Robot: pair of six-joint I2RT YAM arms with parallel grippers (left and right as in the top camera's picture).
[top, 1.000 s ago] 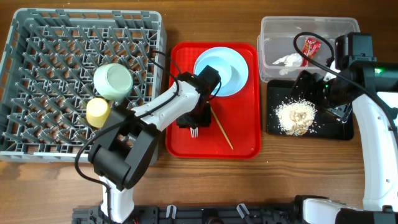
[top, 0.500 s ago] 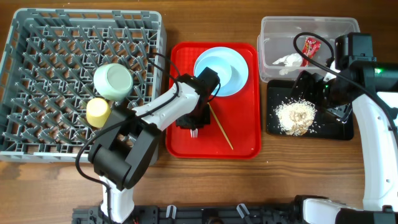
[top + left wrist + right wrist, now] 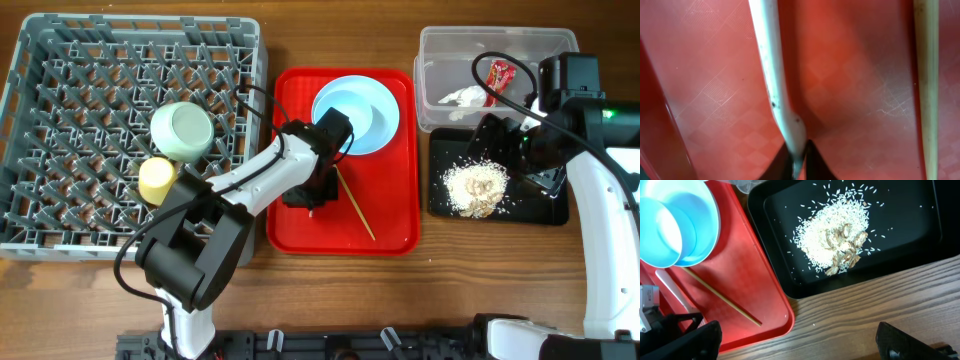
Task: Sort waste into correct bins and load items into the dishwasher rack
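My left gripper [image 3: 799,159] is shut on the end of the white plastic fork [image 3: 771,75], low over the red serving tray [image 3: 390,225]. A wooden chopstick [image 3: 356,206] lies just right of it. The pale-blue plate [image 3: 380,118] with a small pale-blue bowl [image 3: 345,120] on it sits at the tray's far end. The grey dishwasher rack [image 3: 100,60] holds the pale green bowl [image 3: 182,130] and the yellow cup [image 3: 157,180]. The clear tub [image 3: 450,45] holds the red wrapper [image 3: 499,73] and the tissue [image 3: 462,97]. The black tray [image 3: 440,200] holds the food scraps [image 3: 475,187]. My right gripper [image 3: 797,345] is open and empty.
The right wrist view shows bare wooden table [image 3: 865,315] in front of the black tray [image 3: 920,210], with the scraps [image 3: 837,235], the red tray's corner [image 3: 765,285], the chopstick [image 3: 722,297] and the plate [image 3: 700,235]. The right arm [image 3: 590,200] stands along the table's right edge.
The left gripper has shifted slightly on the red tray, and less of the fork's tines shows below it. The right arm has not moved.
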